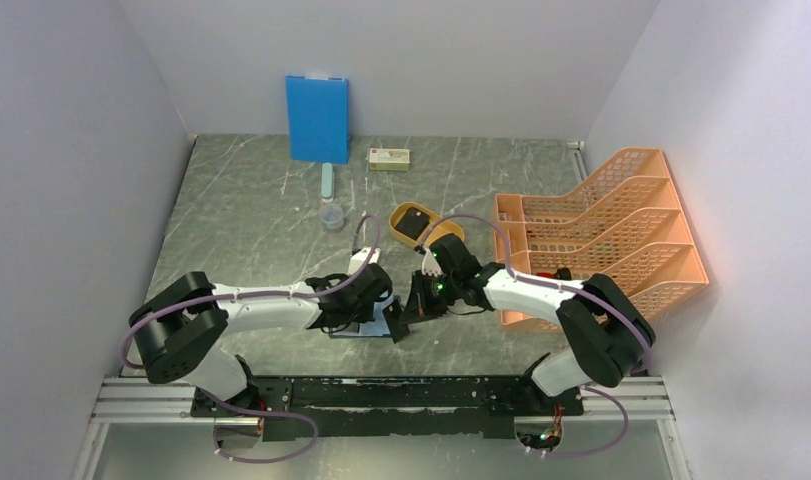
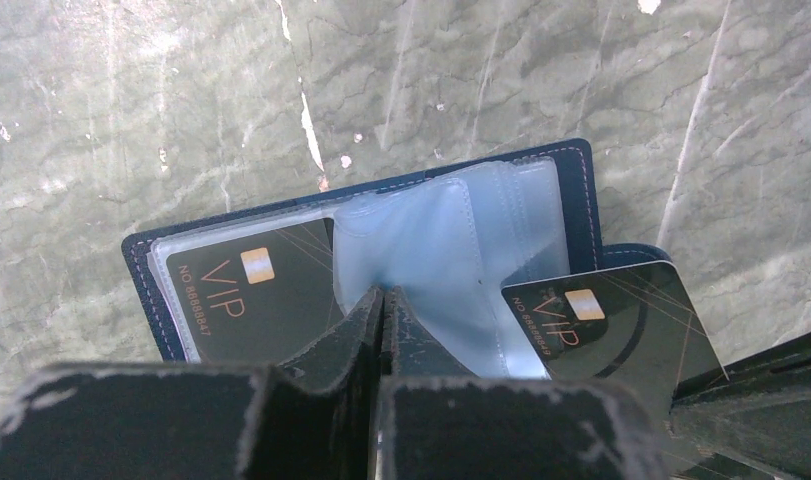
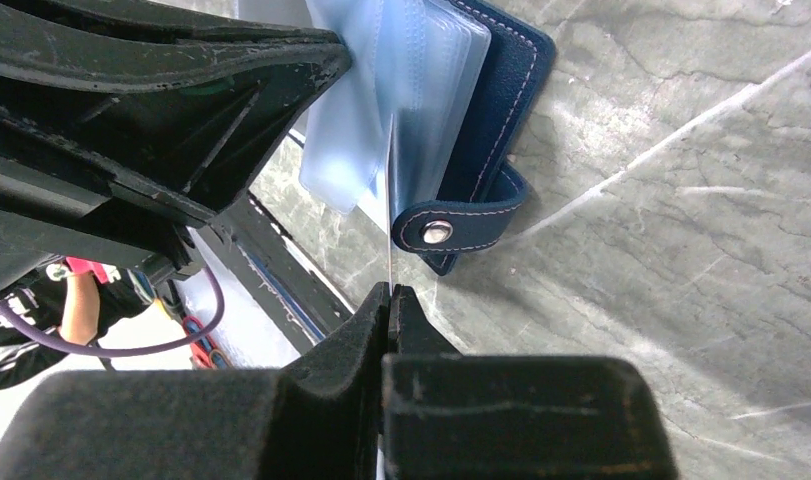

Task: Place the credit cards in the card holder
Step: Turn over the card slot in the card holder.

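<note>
The navy card holder [image 2: 581, 190] lies open on the table, its clear plastic sleeves [image 2: 431, 240] fanned up. One black VIP credit card [image 2: 251, 300] sits in the left sleeve. My left gripper [image 2: 383, 292] is shut, pinching a clear sleeve and holding it in place. My right gripper [image 3: 389, 288] is shut on a second black VIP credit card [image 2: 621, 320]. This card appears edge-on [image 3: 390, 255] in the right wrist view, its far edge among the sleeves beside the snap tab [image 3: 436, 232]. In the top view both grippers [image 1: 381, 318] [image 1: 413, 308] meet over the holder [image 1: 369, 328].
A yellow oval tray [image 1: 443, 232] holding something dark lies just behind the grippers. An orange file rack [image 1: 601, 235] fills the right side. A blue board [image 1: 317, 118] leans on the back wall beside a small box [image 1: 389, 158]. A clear cup [image 1: 332, 215] stands mid-table.
</note>
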Motion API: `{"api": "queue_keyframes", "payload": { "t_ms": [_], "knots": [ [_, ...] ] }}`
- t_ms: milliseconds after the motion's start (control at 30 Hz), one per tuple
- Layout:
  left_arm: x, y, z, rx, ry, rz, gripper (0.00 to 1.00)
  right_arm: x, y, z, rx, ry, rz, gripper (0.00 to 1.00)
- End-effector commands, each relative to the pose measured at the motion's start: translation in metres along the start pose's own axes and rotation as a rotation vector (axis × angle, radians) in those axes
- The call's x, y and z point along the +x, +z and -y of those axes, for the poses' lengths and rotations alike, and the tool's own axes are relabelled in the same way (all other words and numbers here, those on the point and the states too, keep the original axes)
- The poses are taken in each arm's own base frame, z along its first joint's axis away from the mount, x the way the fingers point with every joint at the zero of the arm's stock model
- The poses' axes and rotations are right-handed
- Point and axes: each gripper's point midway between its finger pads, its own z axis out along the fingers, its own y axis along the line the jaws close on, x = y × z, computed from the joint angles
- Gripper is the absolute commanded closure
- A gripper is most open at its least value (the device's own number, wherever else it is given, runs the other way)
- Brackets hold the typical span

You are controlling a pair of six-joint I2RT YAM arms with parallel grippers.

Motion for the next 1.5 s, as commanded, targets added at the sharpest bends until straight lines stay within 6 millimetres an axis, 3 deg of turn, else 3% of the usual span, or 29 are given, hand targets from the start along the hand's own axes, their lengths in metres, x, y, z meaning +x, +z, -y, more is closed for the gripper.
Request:
{"api": "queue_keyframes", "payload": {
  "t_ms": [0,567,967,1233,1467],
  "knots": [
    [0.015,0.003,-0.019,-0.056,0.013,-0.034,0.95,0.008,0.0,0.001,-0.006,0.014,-0.019,1.0],
    [-0.005,-0.015,-0.003,0.02,-0.018,0.003,0.94,-0.002,0.012,-0.02,-0.098,0.018,-0.045,1.0],
    [-0.034,-0.051,-0.002,0.06,-0.058,0.073,0.7,-0.006,0.014,-0.043,-0.133,-0.005,-0.037,1.0],
    [-0.042,-0.077,-0.014,0.075,-0.127,0.134,0.69,-0.01,0.038,-0.051,-0.109,-0.005,-0.035,1.0],
    [-0.042,-0.084,-0.024,0.095,-0.177,0.188,0.72,-0.02,0.062,-0.058,-0.101,0.016,-0.024,1.0]
  ]
}}
